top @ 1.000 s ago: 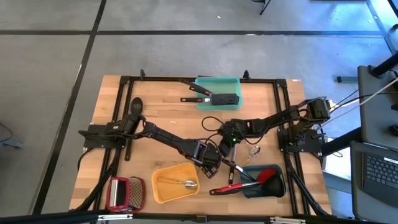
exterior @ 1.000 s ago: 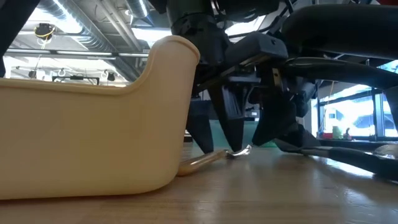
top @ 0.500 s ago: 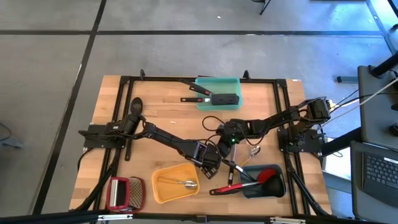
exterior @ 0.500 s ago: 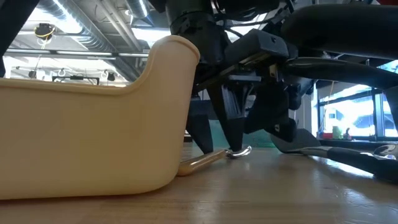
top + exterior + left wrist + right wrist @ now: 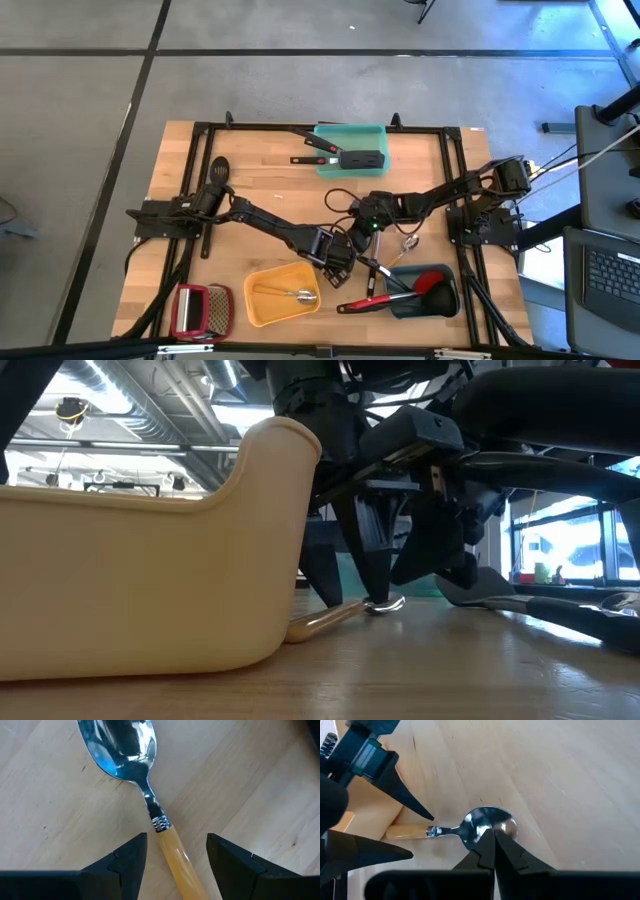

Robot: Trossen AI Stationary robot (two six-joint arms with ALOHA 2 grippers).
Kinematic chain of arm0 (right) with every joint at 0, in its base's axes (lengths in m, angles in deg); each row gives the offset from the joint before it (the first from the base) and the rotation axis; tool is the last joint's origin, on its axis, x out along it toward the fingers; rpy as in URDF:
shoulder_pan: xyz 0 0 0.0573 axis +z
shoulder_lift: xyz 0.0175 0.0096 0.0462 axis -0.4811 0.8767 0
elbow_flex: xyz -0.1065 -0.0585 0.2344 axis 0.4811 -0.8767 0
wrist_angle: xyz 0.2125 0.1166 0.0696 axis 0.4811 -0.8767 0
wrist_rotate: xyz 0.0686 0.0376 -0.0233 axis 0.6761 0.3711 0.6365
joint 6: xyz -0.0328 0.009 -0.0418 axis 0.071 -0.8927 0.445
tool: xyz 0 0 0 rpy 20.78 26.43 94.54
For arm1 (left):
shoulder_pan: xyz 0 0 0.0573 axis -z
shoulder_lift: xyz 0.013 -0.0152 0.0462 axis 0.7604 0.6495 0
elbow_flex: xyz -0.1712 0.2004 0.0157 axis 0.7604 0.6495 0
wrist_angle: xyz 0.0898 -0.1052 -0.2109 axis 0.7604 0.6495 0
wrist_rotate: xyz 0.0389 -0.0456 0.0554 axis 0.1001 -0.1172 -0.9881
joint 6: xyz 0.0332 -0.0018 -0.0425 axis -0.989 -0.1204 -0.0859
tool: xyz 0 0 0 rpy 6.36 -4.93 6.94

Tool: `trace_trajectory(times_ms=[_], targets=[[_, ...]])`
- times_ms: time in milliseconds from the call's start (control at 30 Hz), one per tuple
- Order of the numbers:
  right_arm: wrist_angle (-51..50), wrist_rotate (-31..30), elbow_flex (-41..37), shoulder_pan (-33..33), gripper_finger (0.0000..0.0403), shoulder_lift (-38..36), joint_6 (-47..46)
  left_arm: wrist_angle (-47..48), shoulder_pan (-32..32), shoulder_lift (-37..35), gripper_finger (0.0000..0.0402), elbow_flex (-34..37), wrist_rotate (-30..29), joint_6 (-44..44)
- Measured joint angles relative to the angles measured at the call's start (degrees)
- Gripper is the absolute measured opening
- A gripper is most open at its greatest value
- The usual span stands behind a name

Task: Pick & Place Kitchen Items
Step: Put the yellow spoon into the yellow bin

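Note:
A spoon with a shiny bowl (image 5: pixel 120 745) and an orange handle (image 5: pixel 177 865) lies flat on the wooden table, right beside the yellow tray (image 5: pixel 150 580). My left gripper (image 5: pixel 176 837) points down over it and is open. Its fingers stand on either side of the handle just behind the ferrule, with a gap on each side. My right gripper (image 5: pixel 492 837) is shut and slants down from the table's right side. Its tip is at the near rim of the spoon's bowl (image 5: pixel 487 822). In the high view both grippers (image 5: pixel 352 250) meet at the table's middle and hide the spoon. My right gripper's shut fingertips (image 5: pixel 490 834) stand at the rim of the spoon's bowl, slanting down from the table's right. I cannot tell whether they touch it. The spoon lies flat on the table.
The yellow tray (image 5: pixel 283 293) holds a metal spoon. A grey-blue tray (image 5: pixel 448 295) holds a red spoon and black utensils. A teal tray (image 5: pixel 352 132) stands at the far edge, a red-framed grater (image 5: pixel 200 310) at the near left. A black slotted spoon (image 5: pixel 218 170) and a small metal spoon (image 5: pixel 408 243) lie loose.
My right gripper has tipped and turned a little, and its shut fingertips have swung closer to the spoon's bowl. The spoon lies where it was.

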Motion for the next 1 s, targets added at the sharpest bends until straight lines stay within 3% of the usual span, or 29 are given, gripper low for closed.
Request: trace_trajectory(times_ms=[400,1000], targets=[[-2.5,1.7,5.6,2.3,0.0,6.2,1.9,3.1,0.7,0.1,0.02,0.2,2.7,0.1],[-10.7,-2.0,7.5,2.3,0.0,6.6,4.1,3.3,1.2,0.1,0.02,0.2,0.0,-0.3]])
